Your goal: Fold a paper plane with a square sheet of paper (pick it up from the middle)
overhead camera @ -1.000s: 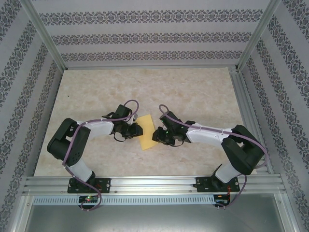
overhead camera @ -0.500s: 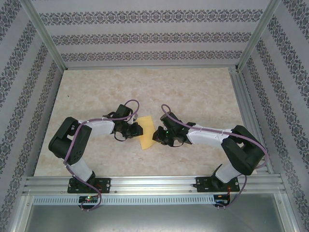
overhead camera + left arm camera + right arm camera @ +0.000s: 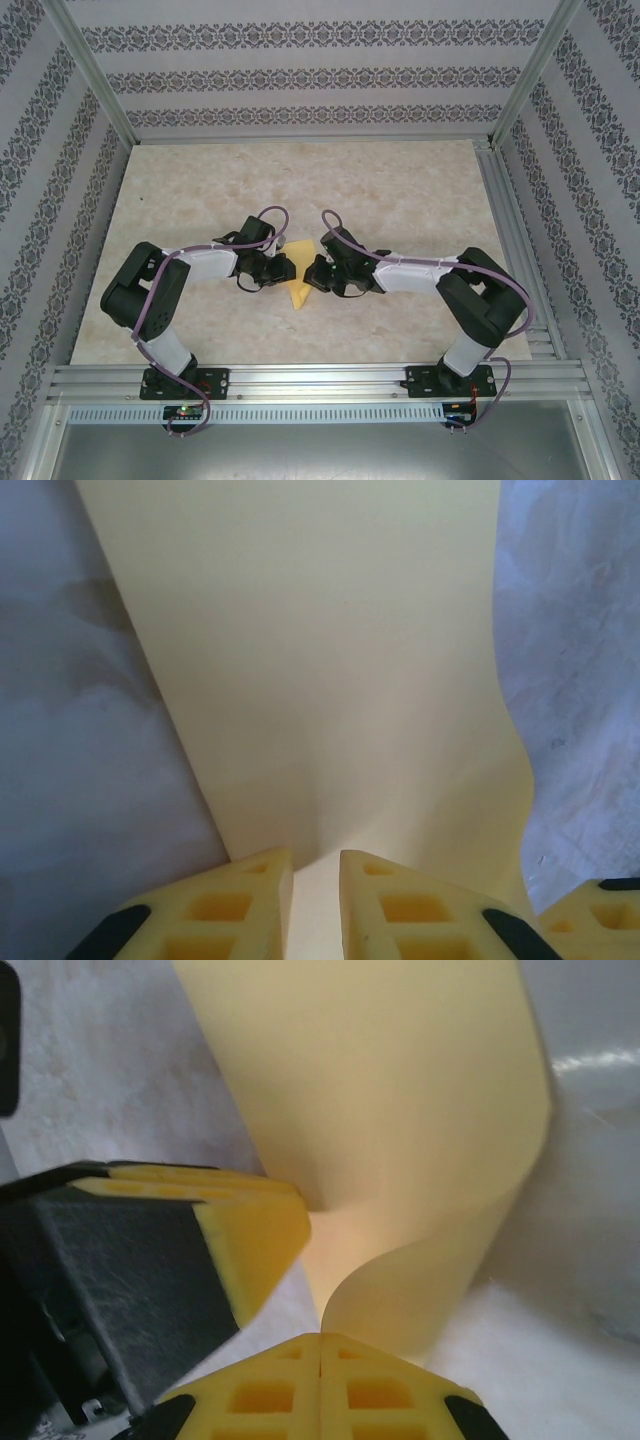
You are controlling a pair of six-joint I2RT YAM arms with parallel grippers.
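Right tool (image 3: 320,1342) nearer, paper (image 3: 380,1110) bowed

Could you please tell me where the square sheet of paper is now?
In the top view, the square sheet of paper lies on the table between the left pincer and the right pincer, which pinches its curled edge.

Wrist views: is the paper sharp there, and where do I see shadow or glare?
Left wrist: the paper is evenly lit, with a soft shadow just ahead of the fingers; the table is blurred. Right wrist: the paper is shaded darker inside its curl, and a bright glare streak crosses the table at right.
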